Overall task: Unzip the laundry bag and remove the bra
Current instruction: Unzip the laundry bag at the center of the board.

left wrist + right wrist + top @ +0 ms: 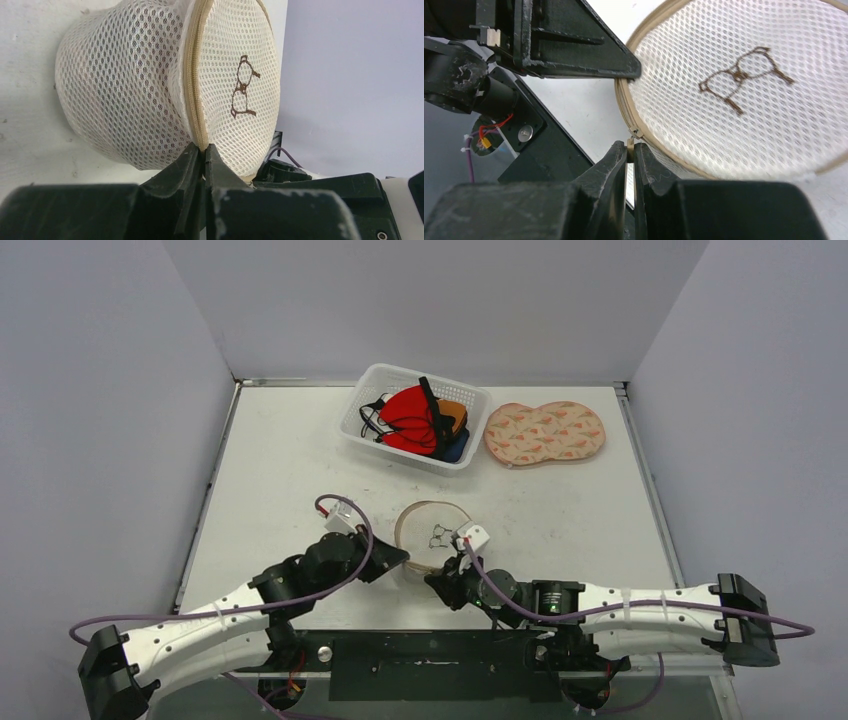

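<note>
Starting the unzip is the step in hand. The left gripper (202, 152) is pinched together on the tan zip seam (192, 75) at the edge of the laundry bag (432, 525), which sits on the table (280, 470) between the two arms. The right gripper (630, 150) is clamped on the zipper pull (630, 145). Next, I'd say, the right arm must draw the pull around the rim while the left holds the seam steady.

By my count there is one mesh bag, one white basket (352, 420) of coloured garments and one patterned pad (545, 432). The bra is presumably inside the bag, but through the mesh I cannot make it out.
</note>
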